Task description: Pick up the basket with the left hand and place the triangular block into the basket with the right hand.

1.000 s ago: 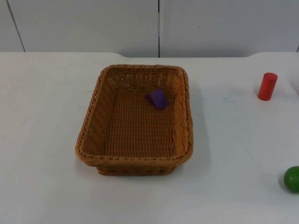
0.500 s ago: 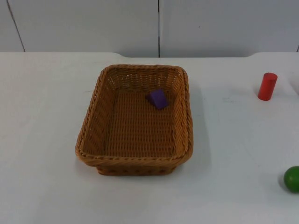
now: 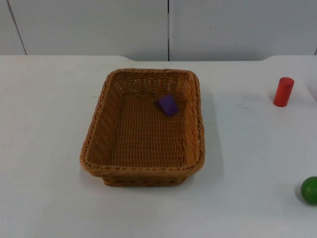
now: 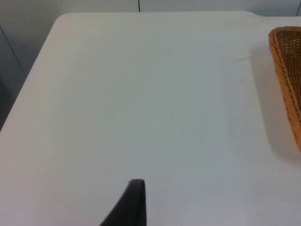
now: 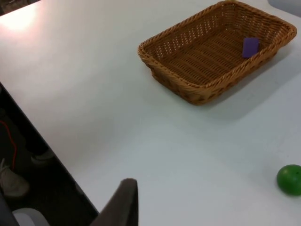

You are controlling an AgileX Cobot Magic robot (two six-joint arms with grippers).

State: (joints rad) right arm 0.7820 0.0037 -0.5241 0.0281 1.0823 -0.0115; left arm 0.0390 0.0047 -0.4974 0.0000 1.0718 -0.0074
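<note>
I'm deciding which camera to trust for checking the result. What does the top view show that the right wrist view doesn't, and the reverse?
Top view alone: the red cylinder standing upright on the table to the right of the basket, and the grey partition wall behind. Right wrist view alone: a black fingertip and the table's near edge with dark floor beyond it. Both: the basket resting on the table, the purple triangular block lying inside it, and the green ball on the table.
</note>
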